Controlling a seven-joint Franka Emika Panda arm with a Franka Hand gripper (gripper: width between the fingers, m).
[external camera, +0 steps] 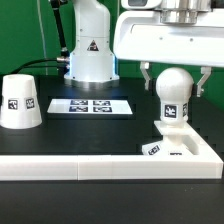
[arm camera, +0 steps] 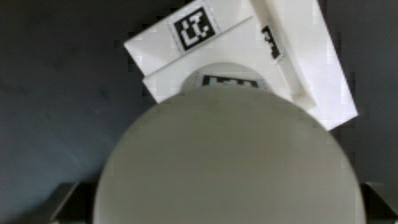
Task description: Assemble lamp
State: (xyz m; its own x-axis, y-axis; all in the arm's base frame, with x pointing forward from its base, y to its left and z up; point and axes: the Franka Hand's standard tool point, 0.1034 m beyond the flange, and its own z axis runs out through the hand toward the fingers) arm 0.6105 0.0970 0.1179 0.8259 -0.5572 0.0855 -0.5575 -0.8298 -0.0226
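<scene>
On the left, the shade (external camera: 20,102) sits on the black counter (external camera: 95,130), far from the rest. On the right, the bulb (external camera: 173,95) stands upright on the base (external camera: 192,150), in the corner of the white wall (external camera: 90,166). The pincer (external camera: 175,84) hangs over it, fingers (external camera: 148,78) shut on it, one each side. If it turns crooked, the bulb could tip or the base could slide.

In the wrist view the blurred bulb (arm camera: 205,160) hides much of the base (arm camera: 302,60).
</scene>
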